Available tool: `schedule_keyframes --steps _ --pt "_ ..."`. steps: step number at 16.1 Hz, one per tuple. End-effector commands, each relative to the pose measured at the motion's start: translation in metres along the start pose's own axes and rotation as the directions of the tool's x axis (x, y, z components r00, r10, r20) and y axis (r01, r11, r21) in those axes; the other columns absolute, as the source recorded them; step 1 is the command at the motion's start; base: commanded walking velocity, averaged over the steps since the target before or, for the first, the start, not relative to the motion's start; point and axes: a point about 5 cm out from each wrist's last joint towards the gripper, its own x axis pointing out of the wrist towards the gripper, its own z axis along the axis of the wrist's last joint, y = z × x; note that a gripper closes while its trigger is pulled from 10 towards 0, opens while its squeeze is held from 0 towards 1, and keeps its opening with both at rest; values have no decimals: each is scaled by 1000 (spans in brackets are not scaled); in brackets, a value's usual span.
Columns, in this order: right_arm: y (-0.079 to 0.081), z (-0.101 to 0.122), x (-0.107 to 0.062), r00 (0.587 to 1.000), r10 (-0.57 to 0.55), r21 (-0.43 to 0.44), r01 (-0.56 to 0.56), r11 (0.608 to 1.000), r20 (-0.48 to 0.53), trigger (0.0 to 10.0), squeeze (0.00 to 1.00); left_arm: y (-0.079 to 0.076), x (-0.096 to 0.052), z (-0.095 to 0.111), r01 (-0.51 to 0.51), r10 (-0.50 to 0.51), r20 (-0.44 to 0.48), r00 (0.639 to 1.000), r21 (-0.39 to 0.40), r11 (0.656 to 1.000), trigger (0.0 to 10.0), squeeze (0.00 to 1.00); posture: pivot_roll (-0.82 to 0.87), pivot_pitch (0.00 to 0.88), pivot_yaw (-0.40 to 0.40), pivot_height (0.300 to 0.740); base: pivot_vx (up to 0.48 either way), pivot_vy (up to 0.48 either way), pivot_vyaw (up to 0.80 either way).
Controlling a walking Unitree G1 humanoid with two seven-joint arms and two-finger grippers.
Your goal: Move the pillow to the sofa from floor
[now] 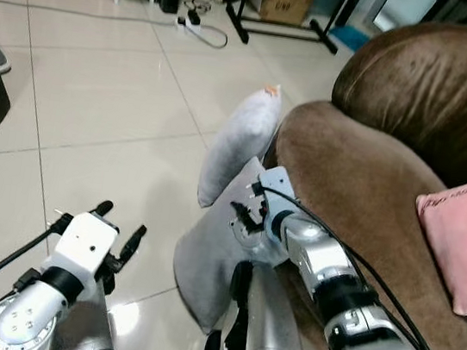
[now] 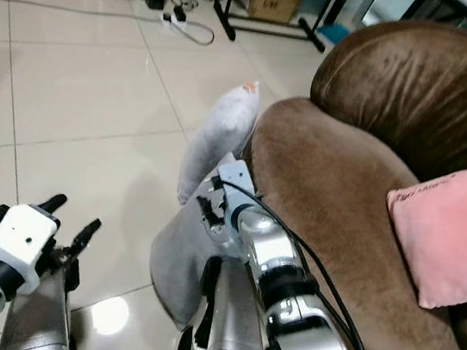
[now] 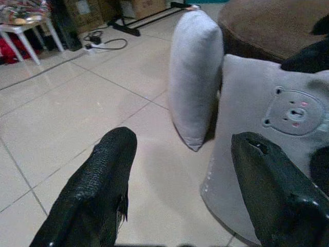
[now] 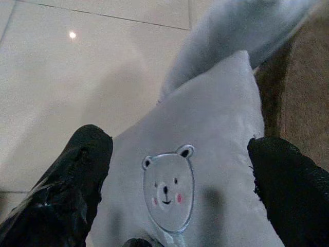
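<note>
Softly, plush square grey pillow (image 4: 205,170).

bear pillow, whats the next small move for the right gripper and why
Probably ease the right gripper down and close on the bear pillow: its open fingers straddle the pillow's top, which leans on the sofa and isn't gripped yet.

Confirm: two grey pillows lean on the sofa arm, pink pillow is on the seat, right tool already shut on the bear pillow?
Not shut. In the right wrist view the right tool is open, fingers spread either side of the bear pillow, not clamped. The rest holds: the plain grey pillow also leans on the brown sofa, and the pink pillow lies on the seat.
</note>
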Motion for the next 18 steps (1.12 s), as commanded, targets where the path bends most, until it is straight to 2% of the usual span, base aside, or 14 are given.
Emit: schedule_keyframes --steps 1,2,3,4,7,9,10,11,12,13,16,18 --pt "-9 -4 0 999 -51 49 51 997 -8 10000 1000 -7 -1 5 41 -41 15 999 -3 999 10000 0 -56 183 -177 480 0 0 0" --pt "-10 -2 1 998 -65 89 63 994 11 10000 1000 -8 -1 8 54 -54 20 998 -1 999 10000 0 -54 191 -167 480 0 0 0" --pt "-10 -2 1 998 -63 94 61 994 17 10000 1000 -9 -2 9 57 -57 22 998 -1 998 10000 0 -51 201 -150 480 0 0 0" --pt "-3 -1 3 999 -34 99 30 995 37 10000 1000 -8 -3 12 81 -81 25 996 5 997 10000 0 -49 222 -110 480 0 0 0" --pt "-1 1 6 995 -82 126 75 989 48 10000 1000 -6 -1 18 136 -137 30 990 34 990 10000 0 -30 270 -27 480 0 0 0" --pt "-7 6 6 984 -160 195 142 970 80 10000 1000 -5 -3 21 188 -189 30 981 48 981 10000 0 -26 290 32 480 0 0 0" --pt "-10 19 4 968 -193 268 145 952 161 10000 1000 -5 -3 24 219 -221 33 975 54 974 10000 0 -29 301 58 480 0 0 0" --pt "-11 22 4 963 -197 285 140 948 184 10000 1000 -5 -3 24 226 -228 34 973 55 973 10000 0 -30 303 61 480 0 0 0" --pt "-14 34 2 943 -216 317 131 939 253 10000 129 -6 -2 25 246 -249 36 968 61 967 10000 0 -33 309 65 480 0 0 0" --pt "-17 41 0 928 -228 336 122 934 295 10000 0 -7 -2 25 254 -256 38 966 65 965 10000 0 -34 311 62 480 0 0 0" --pt "-24 47 -4 896 -263 345 135 929 358 10000 0 -9 -3 26 251 -253 39 967 58 966 10000 0 -37 307 39 480 0 0 0" --pt "-33 40 -3 904 -308 270 230 935 296 10000 0 -9 -3 25 245 -247 36 968 54 968 10000 0 -36 299 23 480 0 0 0"
